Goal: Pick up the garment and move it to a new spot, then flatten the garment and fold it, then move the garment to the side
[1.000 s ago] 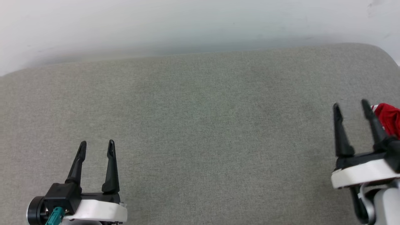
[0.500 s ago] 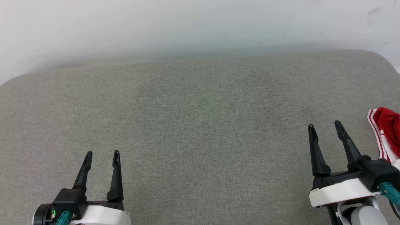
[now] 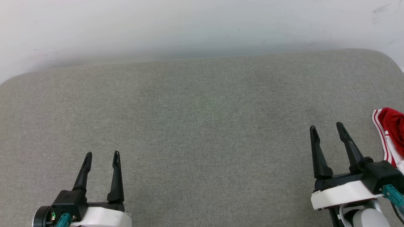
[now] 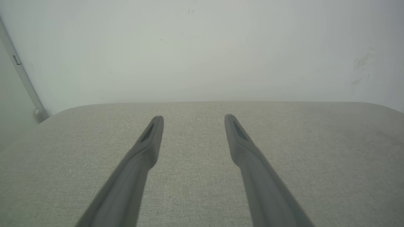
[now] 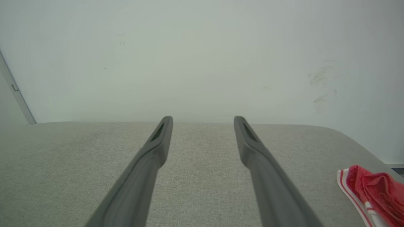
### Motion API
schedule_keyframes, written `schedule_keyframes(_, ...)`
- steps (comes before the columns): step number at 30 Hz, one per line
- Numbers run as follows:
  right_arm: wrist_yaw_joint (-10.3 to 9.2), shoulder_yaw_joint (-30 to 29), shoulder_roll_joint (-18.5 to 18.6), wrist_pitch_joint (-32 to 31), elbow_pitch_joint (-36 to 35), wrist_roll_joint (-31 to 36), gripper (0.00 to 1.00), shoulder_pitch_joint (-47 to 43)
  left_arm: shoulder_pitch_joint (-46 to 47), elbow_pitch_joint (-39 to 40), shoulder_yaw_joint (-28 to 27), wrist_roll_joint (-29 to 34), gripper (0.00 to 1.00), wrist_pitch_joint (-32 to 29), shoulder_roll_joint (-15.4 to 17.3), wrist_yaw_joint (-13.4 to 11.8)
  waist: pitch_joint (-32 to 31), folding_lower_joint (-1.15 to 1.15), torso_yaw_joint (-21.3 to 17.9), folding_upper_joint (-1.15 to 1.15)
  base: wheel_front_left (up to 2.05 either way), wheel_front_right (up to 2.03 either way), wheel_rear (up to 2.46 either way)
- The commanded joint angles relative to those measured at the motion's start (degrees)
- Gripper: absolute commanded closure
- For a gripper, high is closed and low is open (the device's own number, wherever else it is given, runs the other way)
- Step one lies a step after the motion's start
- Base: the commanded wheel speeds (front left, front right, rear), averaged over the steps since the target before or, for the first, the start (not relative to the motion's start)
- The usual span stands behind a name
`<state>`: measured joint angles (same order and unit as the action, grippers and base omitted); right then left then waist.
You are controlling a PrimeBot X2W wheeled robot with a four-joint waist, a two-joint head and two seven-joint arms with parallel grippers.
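The garment (image 3: 390,132) is a bunched red cloth with red-and-white striped trim, lying at the far right edge of the grey cushioned surface (image 3: 202,119); most of it is cut off by the frame. In the right wrist view the garment (image 5: 372,192) sits at the lower right, apart from the fingers. My right gripper (image 3: 326,130) stands open and empty just left of the garment, not touching it. At the lower left my left gripper (image 3: 102,155) is open and empty over bare fabric. My left gripper (image 4: 193,119) and my right gripper (image 5: 203,120) each show a wide gap between the fingers.
A pale wall (image 3: 189,25) rises right behind the surface's far edge. The surface's far right corner (image 3: 383,55) is rounded. A thin vertical strip (image 4: 22,72) runs down the wall at the left.
The head camera has shifted, so the whole picture moved. My right gripper has drawn back and left, away from the garment, by half a second ago; since then hardly anything has moved.
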<state>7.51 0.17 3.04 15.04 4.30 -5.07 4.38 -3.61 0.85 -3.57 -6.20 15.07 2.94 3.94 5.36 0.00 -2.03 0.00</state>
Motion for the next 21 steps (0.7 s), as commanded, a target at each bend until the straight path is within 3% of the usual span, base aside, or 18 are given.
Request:
schedule_keyframes(1,-0.05,0.0,-0.3,0.2,0.2,-0.3,0.0,-0.6,-0.4,0.2,0.0,0.0,0.0,0.1,-0.1,-0.2,0.0,0.0,0.0,0.0,0.0,0.0,0.0)
schedule_keyframes(14,-0.05,0.2,-0.3,0.2,0.1,-0.8,0.0,-0.5,-0.2,0.8,0.1,-0.4,0.0,0.1,-0.1,0.4,0.1,0.0,-0.1,0.0,0.0,0.0,0.0)
schedule_keyframes(15,0.0,0.2,0.0,0.0,0.1,-0.5,1.0,0.0,0.0,0.8,0.1,-0.2,1.0,0.0,0.0,0.4,0.1,0.0,-0.1,0.0,0.0,0.0,0.0)
schedule_keyframes(21,0.0,0.5,0.0,-0.5,1.9,-3.1,1.0,-0.7,0.0,-1.5,0.1,-2.7,1.0,-0.8,-0.1,0.5,0.0,0.0,0.0,0.0,0.0,0.0,0.0)
